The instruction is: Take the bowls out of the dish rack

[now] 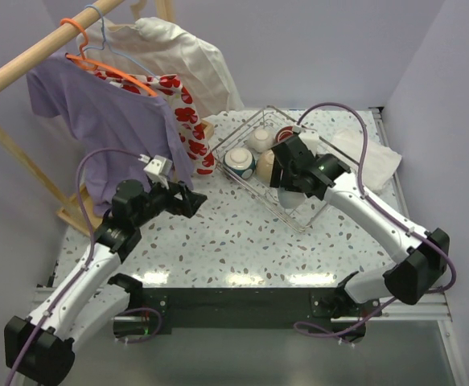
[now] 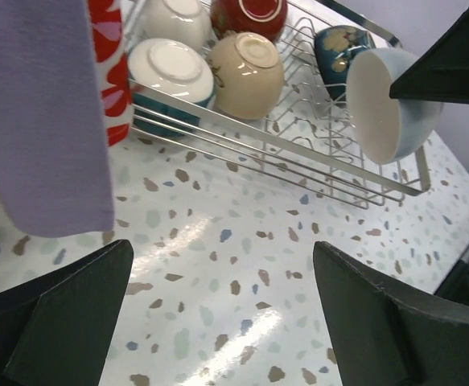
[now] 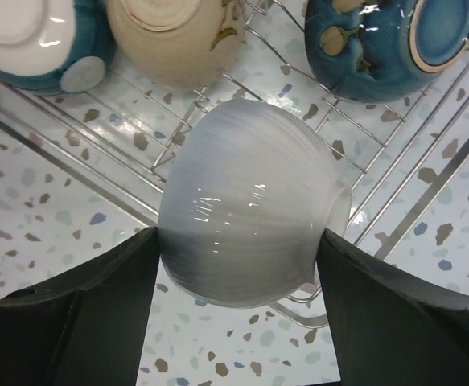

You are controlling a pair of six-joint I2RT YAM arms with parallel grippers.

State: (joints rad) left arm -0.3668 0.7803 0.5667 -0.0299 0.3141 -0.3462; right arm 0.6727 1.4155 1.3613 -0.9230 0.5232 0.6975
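Standing on speckled table, dish rack, lilac walls, wooden clothes rail

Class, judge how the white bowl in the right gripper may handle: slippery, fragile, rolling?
The white bowl shows glossy highlights, so it probably slips easily in the right gripper. It looks ceramic, likely rigid and chippable against the dish rack wires. Its round wall would probably roll if laid sideways.
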